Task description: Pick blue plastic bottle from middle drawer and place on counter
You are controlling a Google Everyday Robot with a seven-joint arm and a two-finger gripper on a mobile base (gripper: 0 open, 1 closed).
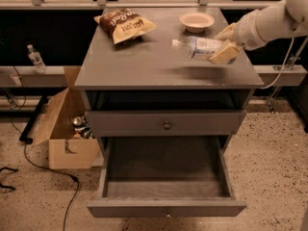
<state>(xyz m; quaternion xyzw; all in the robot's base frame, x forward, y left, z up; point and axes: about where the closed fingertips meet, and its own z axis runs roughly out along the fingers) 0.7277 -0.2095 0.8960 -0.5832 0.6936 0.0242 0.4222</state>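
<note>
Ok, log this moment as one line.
gripper: above counter, shut on blue plastic bottle | bottle: horizontal, off the surface | middle drawer: open, empty | place: not yet done

counter point(144, 69): grey top | back left: chip bag point(126, 25) lying flat | back right: bowl point(196, 20) | gripper point(219, 46): over right side, clamped on bottle point(195, 47) held sideways above top, shadow beneath

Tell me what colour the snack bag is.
Brown, white lettering, camera view: snack bag; gripper holds blue plastic bottle over counter, right.
</note>
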